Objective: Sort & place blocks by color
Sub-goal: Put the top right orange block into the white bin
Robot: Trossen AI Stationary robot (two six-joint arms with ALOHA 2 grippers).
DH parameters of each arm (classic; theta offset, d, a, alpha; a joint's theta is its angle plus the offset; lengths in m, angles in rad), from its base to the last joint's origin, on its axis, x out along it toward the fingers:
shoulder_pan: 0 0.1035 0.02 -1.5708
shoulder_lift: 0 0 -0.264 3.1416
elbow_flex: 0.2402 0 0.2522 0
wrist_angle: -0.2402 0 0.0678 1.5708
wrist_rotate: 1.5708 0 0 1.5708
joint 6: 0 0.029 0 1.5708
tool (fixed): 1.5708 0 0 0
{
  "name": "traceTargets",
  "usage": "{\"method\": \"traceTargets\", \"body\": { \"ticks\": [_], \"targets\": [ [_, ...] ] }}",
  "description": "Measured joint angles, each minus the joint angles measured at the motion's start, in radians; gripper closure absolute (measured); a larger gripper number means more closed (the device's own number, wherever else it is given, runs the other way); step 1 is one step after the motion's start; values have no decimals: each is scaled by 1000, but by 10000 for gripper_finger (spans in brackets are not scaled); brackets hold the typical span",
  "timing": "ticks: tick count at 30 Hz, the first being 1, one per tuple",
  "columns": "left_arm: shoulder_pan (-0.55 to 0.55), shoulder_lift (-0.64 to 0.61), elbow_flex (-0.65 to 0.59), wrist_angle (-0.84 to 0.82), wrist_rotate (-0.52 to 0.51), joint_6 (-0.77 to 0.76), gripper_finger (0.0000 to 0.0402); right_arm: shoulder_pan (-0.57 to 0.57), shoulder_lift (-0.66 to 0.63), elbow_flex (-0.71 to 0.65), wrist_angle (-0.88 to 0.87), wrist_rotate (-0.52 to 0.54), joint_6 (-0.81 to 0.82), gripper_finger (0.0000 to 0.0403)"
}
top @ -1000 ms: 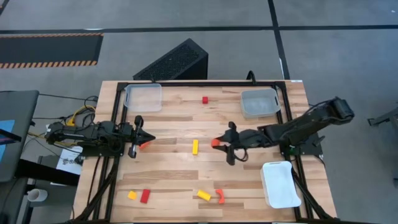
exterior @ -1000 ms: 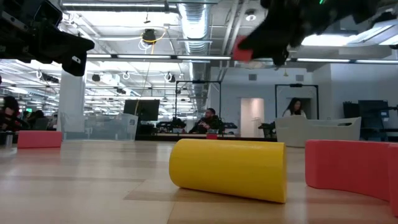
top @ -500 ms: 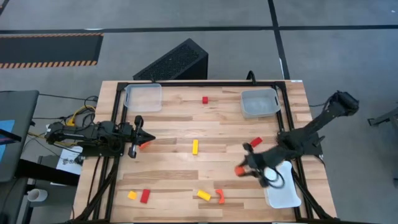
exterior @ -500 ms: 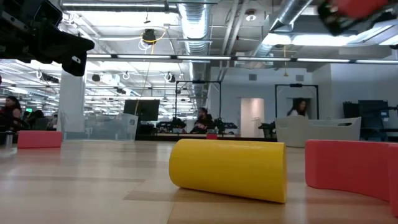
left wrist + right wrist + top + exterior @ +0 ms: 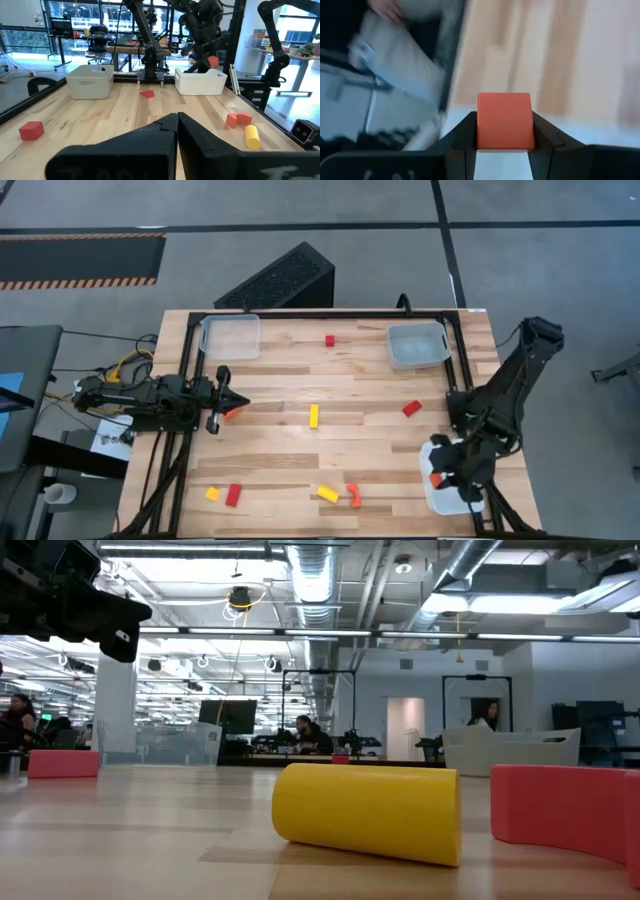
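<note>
My right gripper (image 5: 438, 478) hangs over the white tray (image 5: 452, 498) at the table's near right corner, shut on an orange block (image 5: 505, 120). My left gripper (image 5: 234, 409) waits shut well above the table's left side. On the wood lie a red cube (image 5: 329, 340), a yellow bar (image 5: 314, 416), a red block (image 5: 412, 408), a yellow cube (image 5: 212, 493), a red bar (image 5: 233, 495), a yellow piece (image 5: 328, 493) and an orange curved piece (image 5: 353, 496). The low view shows the yellow piece (image 5: 366, 810) and the curved piece (image 5: 565, 812) close up. My right gripper pinches the orange block by two opposite side faces (image 5: 484, 125), one dark finger (image 5: 462, 137) on each. The fingers come from above, pointing down. The block is lifted clear, above the white tray's rim (image 5: 470, 117), as the left wrist view (image 5: 213, 61) also shows.
A clear tray (image 5: 230, 336) sits at the far left and a grey one at the far right. A black box (image 5: 282, 278) stands on the floor beyond the far edge. Bare wood lies between the scattered blocks in the table's middle.
My right gripper has swung from the table's middle toward the near right corner, carrying the orange block shut between its fingers, and now hangs over the white tray. Its arm no longer covers the red block on the right. In the low view it has left the picture.
</note>
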Motion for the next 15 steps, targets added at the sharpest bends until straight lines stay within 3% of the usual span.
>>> {"method": "traceTargets", "body": {
  "ticks": [6, 15],
  "targets": [
    [0, 0, 0, 0, 0, 0, 401, 11, -1, 113, -332, -31, 120, 251],
    [0, 0, 0, 0, 0, 0, 401, 11, 87, 125, -481, -49, 184, 258]
  ]
}}
